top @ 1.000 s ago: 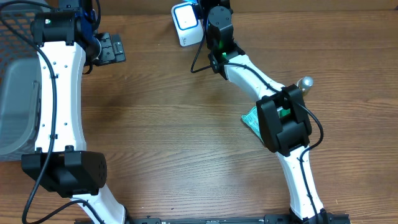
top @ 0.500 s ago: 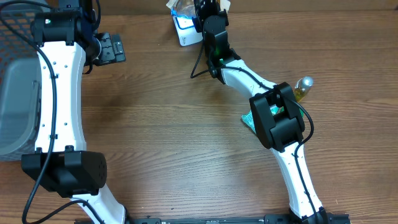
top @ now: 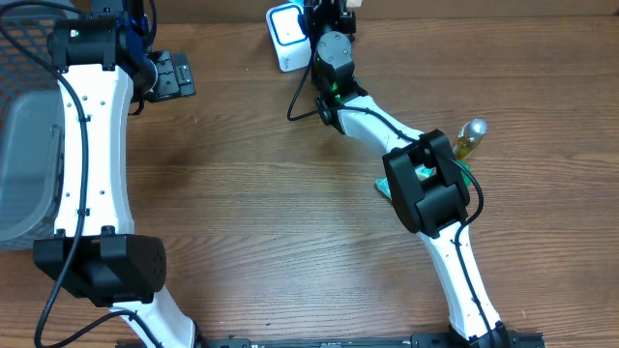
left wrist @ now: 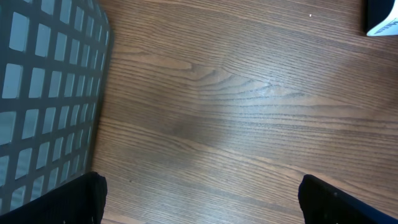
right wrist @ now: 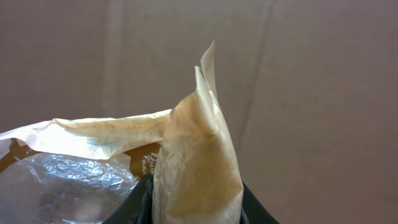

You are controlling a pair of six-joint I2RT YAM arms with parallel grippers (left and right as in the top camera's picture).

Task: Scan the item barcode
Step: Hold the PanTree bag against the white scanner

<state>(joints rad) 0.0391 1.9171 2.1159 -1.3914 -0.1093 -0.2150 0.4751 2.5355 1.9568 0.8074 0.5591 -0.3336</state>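
My right gripper [right wrist: 196,210] is shut on the item, a tan paper bag [right wrist: 194,146] with a clear plastic window, which stands up between the dark jaws. Overhead, that gripper [top: 329,14] is at the table's far edge, just right of the white, blue-faced scanner [top: 287,33]. Only a tan scrap of the bag [top: 353,4] shows there. No barcode can be made out. My left gripper [top: 172,74] is open at the far left over bare wood, and its dark fingertips [left wrist: 56,202] stand wide apart.
A grey mesh basket [top: 24,145] fills the left edge and shows again as a grid [left wrist: 43,74] in the left wrist view. A green packet [top: 391,187] and a small yellow bottle [top: 471,138] lie beside the right arm's elbow. A brown wall stands behind the bag.
Half a second ago the bag hung over the scanner's top. The right gripper has since drawn it back to the right, uncovering the scanner. The left arm has not moved.
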